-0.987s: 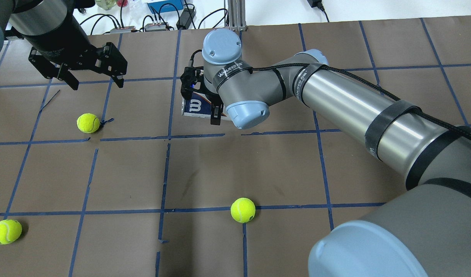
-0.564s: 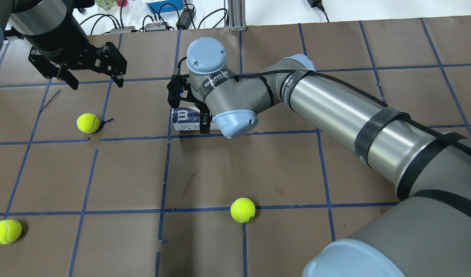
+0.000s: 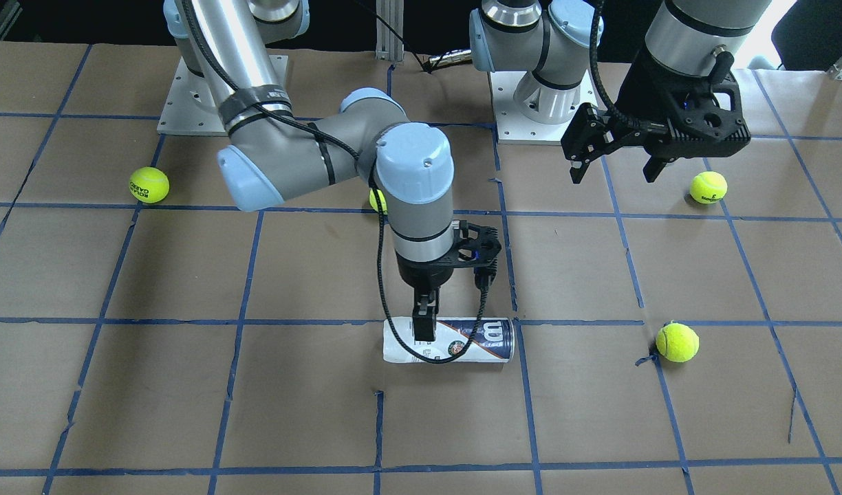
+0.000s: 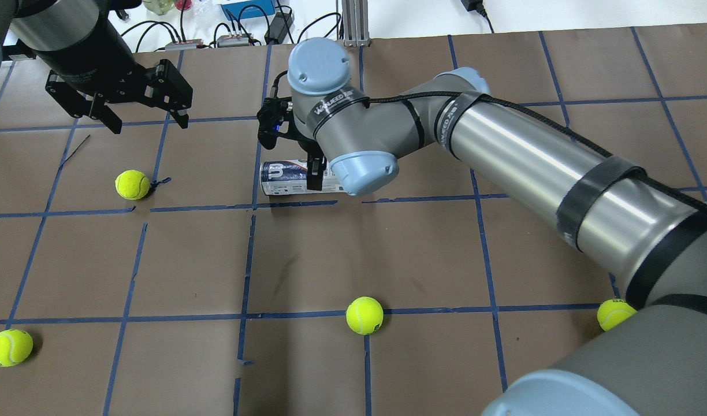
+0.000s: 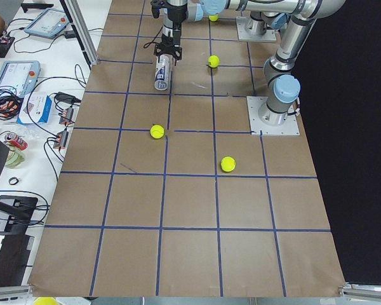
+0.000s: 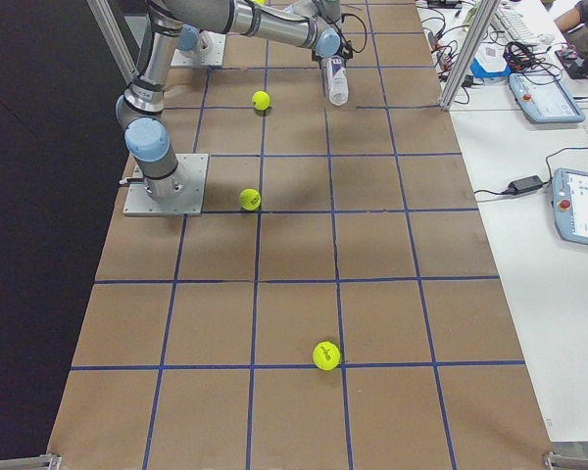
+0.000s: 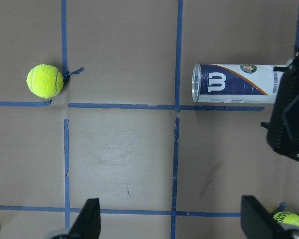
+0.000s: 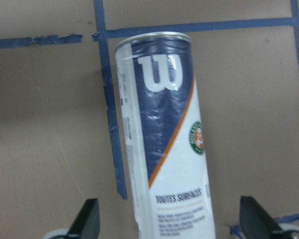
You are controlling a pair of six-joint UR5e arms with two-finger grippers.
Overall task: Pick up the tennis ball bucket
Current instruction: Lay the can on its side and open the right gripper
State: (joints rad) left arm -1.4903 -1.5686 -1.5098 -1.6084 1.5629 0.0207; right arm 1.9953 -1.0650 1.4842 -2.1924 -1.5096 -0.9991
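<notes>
The can lies on its side on the tabletop, below the right jaws. They are spread wide, both fingers above the can, with a gap showing at both. Its end marked with a W sticks out past them. The left jaws are spread too, holding nothing, well apart from the can. A tennis ball sits near them.
</notes>
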